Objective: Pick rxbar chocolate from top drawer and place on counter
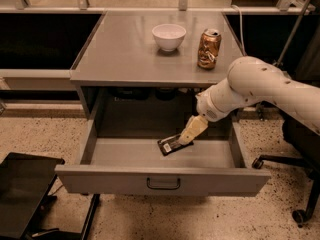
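The rxbar chocolate (171, 144), a flat black wrapper with white print, lies at an angle on the floor of the open top drawer (162, 180), right of centre. My gripper (189, 133) reaches down into the drawer from the right, its cream tip at the bar's right end and touching or overlapping it. The white arm (255, 86) crosses in front of the cabinet's right side. The grey counter (125, 54) is above the drawer.
A white bowl (169, 36) and a dented copper can (209, 48) stand on the counter at the back right. A black office chair base (295, 184) is at the right on the speckled floor. A dark object (25, 194) is at the lower left.
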Controlling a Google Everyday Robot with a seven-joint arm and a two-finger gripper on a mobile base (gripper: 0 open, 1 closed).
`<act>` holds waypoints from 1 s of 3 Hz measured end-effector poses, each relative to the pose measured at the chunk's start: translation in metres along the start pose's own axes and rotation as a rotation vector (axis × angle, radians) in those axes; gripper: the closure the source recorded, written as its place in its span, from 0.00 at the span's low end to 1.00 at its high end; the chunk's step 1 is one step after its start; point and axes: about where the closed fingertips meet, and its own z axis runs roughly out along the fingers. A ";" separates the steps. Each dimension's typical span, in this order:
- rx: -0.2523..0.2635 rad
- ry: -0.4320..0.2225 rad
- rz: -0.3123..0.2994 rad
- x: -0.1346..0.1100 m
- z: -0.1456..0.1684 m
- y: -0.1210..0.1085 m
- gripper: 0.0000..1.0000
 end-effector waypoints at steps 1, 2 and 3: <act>-0.028 0.026 0.058 0.027 0.032 0.013 0.00; -0.053 0.053 0.123 0.050 0.066 0.027 0.00; -0.068 0.017 0.195 0.048 0.101 0.031 0.00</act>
